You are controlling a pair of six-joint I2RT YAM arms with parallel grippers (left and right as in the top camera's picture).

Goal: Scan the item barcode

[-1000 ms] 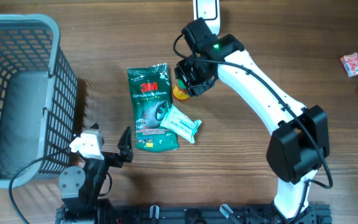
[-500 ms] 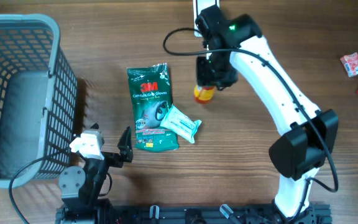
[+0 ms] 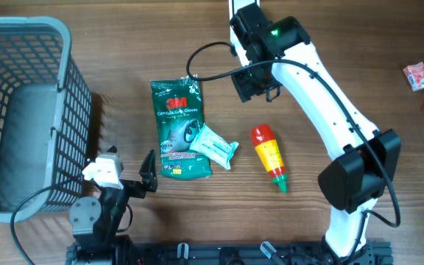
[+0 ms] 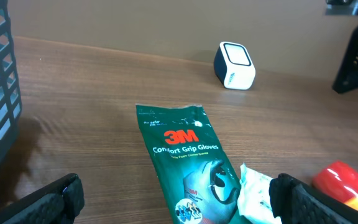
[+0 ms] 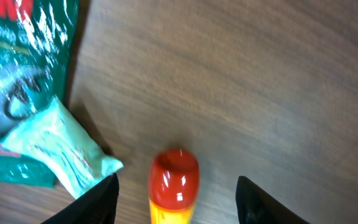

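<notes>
A bottle (image 3: 269, 156) with a red cap, yellow body and green tip lies flat on the wooden table, apart from both grippers. My right gripper (image 3: 255, 85) hangs open above and behind it; in the right wrist view the red cap (image 5: 174, 177) shows between the spread fingers (image 5: 95, 202), untouched. The white scanner (image 3: 243, 9) stands at the table's far edge, also seen from the left wrist (image 4: 235, 65). My left gripper (image 3: 126, 171) rests open at the front left, its fingers (image 4: 51, 199) wide apart, near the green packet's close end.
A green 3M gloves packet (image 3: 177, 125) lies in the middle with a pale teal wipes pack (image 3: 213, 146) on its right edge. A grey wire basket (image 3: 79, 103) fills the left side. Small red packets (image 3: 418, 76) sit at the far right edge.
The right gripper moved the bottle to the right, then opened; the bottle has dropped and now lies on the table to the front right. The left arm has not moved.
</notes>
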